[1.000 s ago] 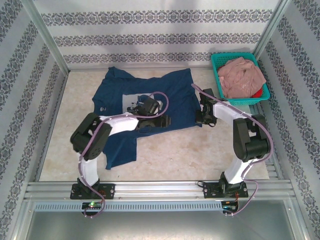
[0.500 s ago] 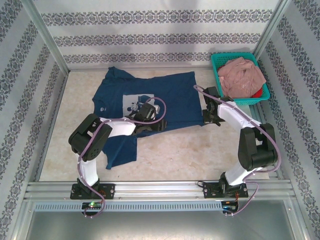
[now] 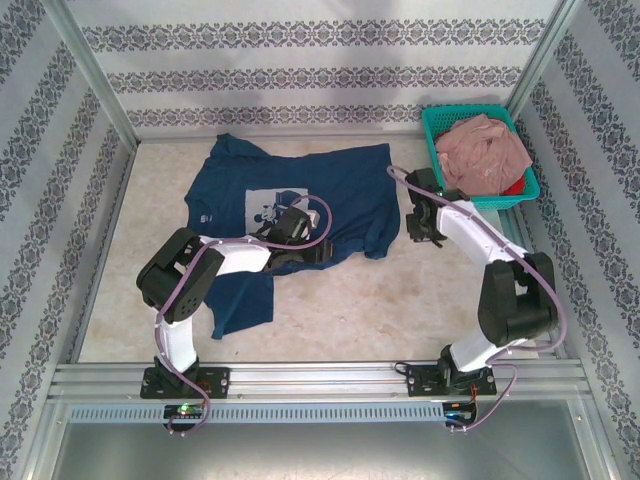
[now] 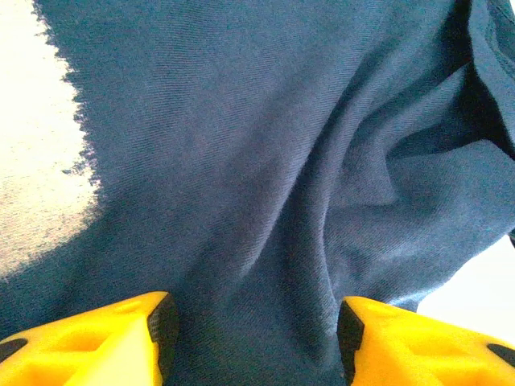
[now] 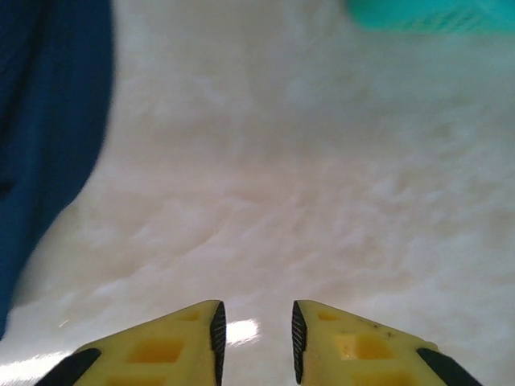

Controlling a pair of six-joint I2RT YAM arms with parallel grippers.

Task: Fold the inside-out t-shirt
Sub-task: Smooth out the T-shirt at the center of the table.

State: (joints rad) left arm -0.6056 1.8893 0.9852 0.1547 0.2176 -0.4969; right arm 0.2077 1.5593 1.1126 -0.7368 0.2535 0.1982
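Your left arm point(image 3: 235, 255) covers the near middle of the shirt point(image 3: 340, 190), so you can't see the hem there from above. The pale print point(image 3: 260, 200) and the small mark point(image 3: 205, 216) on the left sleeve are too small to read. In the right wrist view the basket point(image 5: 430, 14) is blurred and cut by the top edge. A red thing point(image 3: 516, 187) lies mostly under the pink cloth point(image 3: 485, 150)

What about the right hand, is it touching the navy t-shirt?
Apart. The right wrist view shows the right hand open over bare table, with the navy t-shirt lying off to the side and a strip of table between them.
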